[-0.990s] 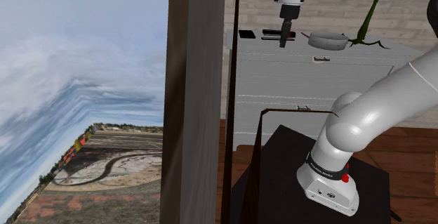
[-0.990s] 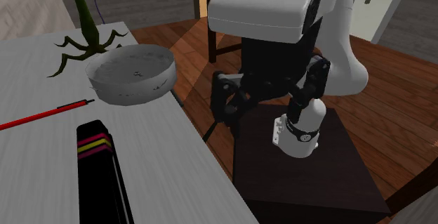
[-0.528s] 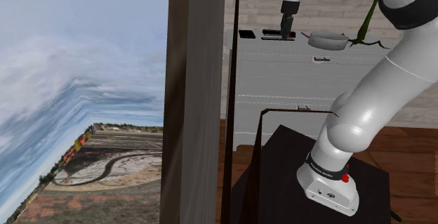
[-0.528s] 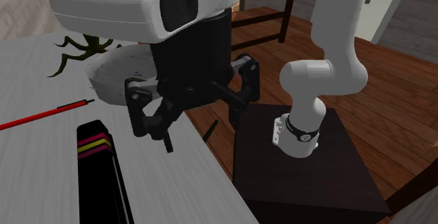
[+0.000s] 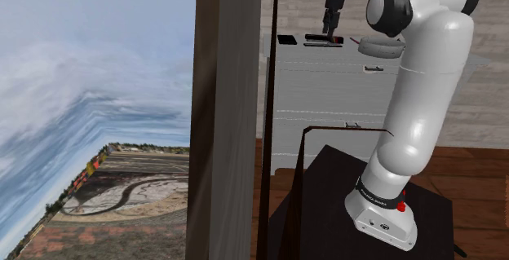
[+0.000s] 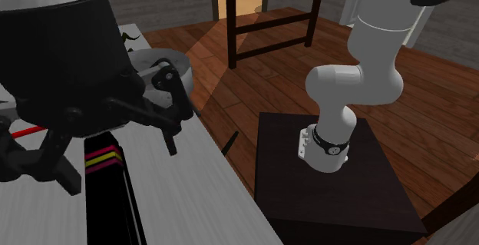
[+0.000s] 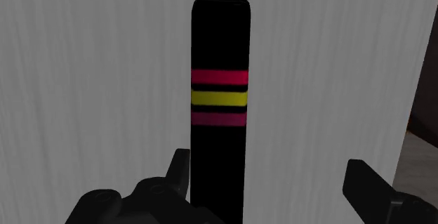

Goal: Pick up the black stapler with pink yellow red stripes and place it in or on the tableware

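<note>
I'm hovering my gripper above the black stapler, fingers spread wide, nothing pinched. The stapler is lying flat on the grey table, its long body running straight away from my hand, so the fingers are straddling its narrow width. It's sitting closer to one finger, so I'm judging it needs centring. The bowl is waiting nearby. Versus half a second ago, my hand is farther in from the table edge, now over the stapler.
</note>
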Robot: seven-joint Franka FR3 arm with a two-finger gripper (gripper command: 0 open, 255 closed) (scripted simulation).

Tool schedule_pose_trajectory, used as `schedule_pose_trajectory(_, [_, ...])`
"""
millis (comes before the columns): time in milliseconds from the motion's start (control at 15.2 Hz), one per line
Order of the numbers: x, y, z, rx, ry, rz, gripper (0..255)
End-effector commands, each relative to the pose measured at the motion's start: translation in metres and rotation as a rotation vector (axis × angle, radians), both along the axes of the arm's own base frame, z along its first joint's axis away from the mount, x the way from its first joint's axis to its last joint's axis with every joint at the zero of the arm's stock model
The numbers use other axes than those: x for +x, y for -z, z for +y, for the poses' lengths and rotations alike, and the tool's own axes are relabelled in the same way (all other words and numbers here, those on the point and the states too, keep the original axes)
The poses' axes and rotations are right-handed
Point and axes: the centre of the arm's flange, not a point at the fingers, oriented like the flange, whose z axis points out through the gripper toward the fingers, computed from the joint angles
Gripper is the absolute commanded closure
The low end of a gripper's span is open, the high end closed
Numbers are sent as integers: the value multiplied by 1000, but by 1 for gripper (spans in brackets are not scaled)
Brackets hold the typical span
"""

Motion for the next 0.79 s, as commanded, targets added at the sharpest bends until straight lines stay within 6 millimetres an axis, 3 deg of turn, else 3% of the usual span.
schedule_pose_trajectory(0, [14,-2,-20,-5,-41,-5,0])
schedule_pose_trajectory(528, [16,37,-22,-5,-44,-5,0])
schedule_pose_trajectory(726, [16,37,-22,-5,-44,-5,0])
